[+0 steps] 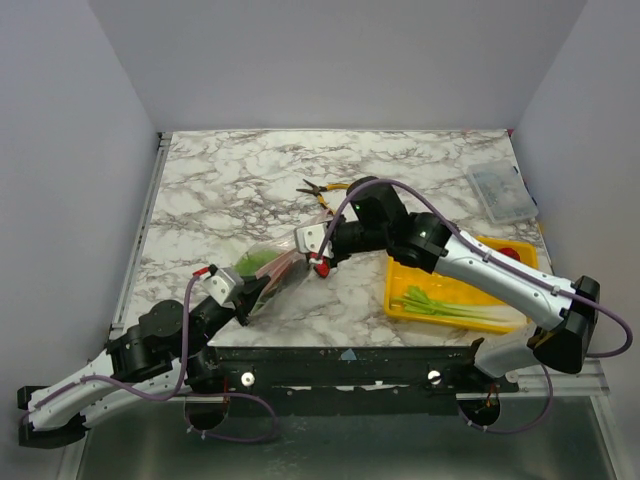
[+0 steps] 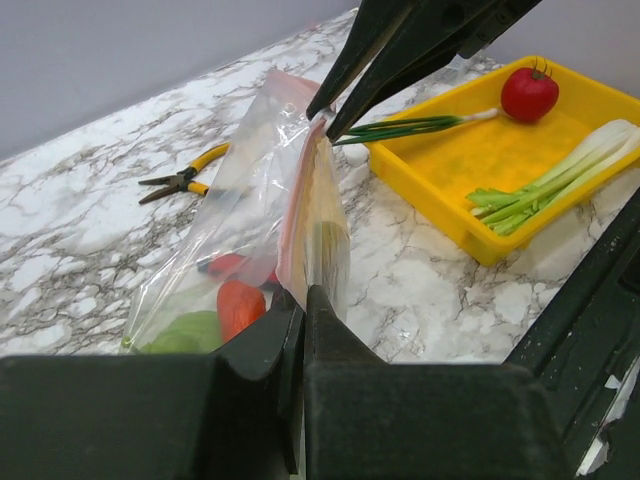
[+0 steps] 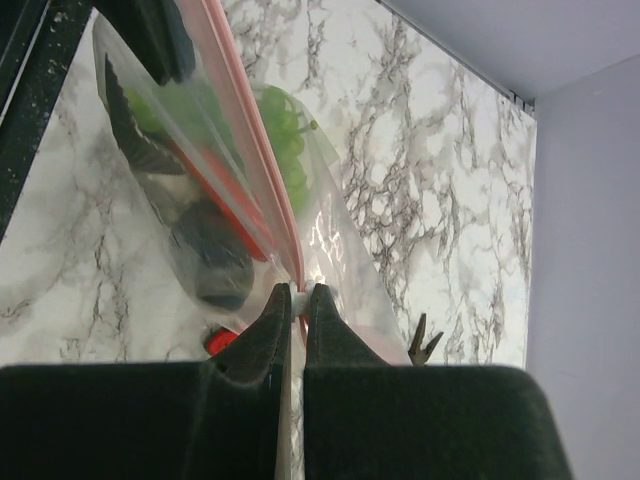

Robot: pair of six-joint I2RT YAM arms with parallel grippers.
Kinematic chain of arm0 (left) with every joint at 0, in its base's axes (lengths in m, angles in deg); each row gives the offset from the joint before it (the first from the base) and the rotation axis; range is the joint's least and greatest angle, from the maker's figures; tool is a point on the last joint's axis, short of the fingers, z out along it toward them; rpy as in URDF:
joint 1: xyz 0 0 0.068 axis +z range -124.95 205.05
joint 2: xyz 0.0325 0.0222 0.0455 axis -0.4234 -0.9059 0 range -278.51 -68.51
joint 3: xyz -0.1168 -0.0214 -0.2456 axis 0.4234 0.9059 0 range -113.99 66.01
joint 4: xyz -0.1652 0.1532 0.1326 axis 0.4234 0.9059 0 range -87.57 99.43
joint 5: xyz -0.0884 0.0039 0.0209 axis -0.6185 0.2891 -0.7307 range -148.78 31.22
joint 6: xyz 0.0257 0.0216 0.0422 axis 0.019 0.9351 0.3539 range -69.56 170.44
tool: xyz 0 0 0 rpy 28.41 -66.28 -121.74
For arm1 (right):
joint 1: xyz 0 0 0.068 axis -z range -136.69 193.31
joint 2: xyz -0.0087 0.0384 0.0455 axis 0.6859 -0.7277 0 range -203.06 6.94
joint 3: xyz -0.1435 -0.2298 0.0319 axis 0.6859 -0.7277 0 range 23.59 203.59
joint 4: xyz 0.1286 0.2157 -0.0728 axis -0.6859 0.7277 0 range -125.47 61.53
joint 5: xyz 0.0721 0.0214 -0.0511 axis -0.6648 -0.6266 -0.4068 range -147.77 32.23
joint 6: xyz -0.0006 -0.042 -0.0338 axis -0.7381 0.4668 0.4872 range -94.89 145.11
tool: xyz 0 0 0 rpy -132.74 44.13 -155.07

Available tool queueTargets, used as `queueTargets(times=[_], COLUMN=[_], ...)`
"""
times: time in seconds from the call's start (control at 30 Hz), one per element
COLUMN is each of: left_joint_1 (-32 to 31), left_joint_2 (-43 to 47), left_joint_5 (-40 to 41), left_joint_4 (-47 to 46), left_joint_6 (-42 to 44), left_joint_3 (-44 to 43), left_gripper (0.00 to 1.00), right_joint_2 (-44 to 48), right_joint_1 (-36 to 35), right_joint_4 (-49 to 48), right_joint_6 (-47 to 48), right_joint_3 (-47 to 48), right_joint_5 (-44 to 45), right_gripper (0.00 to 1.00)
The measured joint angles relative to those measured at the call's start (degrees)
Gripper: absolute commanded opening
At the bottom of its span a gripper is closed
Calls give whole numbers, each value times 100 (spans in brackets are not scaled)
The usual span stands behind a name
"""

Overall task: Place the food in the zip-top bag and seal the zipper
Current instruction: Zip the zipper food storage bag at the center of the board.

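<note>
1. My left hand and right hand pinch the zipper, with the zip-top bag between them; the strip may slip free.
2. Sealing now would strand the spring onions and tomato, which lie right of my hands.

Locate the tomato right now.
Top external view, right side: the tomato sits in the far corner of the yellow tray, beyond the spring onions lying in the same tray.
</note>
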Motion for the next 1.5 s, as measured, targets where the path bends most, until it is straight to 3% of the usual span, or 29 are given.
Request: queueTargets(times=[0.7, 1.07, 1.33, 1.37, 1.47, 1.5], left_joint_1=[0, 0, 0, 0, 0, 0], left_joint_2=[208, 243, 291, 295, 295, 295], left_joint_5=[396, 553, 623, 625, 627, 629], left_joint_4=[15, 48, 46, 44, 46, 46], left_joint_6=[24, 46, 63, 63, 66, 66], left_joint_3=[0, 0, 0, 0, 0, 0], left_gripper=[0, 0, 0, 0, 0, 0], right_joint_2=[4, -304, -321, -321, -264, -210], right_joint_1=[1794, 1945, 2081, 2122, 2218, 2223], right_joint_4=[-619, -1023, -1130, -1150, -1263, -1305], right_joint_6=[535, 621, 590, 514, 146, 33], right_joint_3=[-557, -632, -632, -632, -684, -741], right_joint_5=[-675, -970, -717, -651, -448, -396], right_gripper=[0, 4, 50, 59, 99, 100])
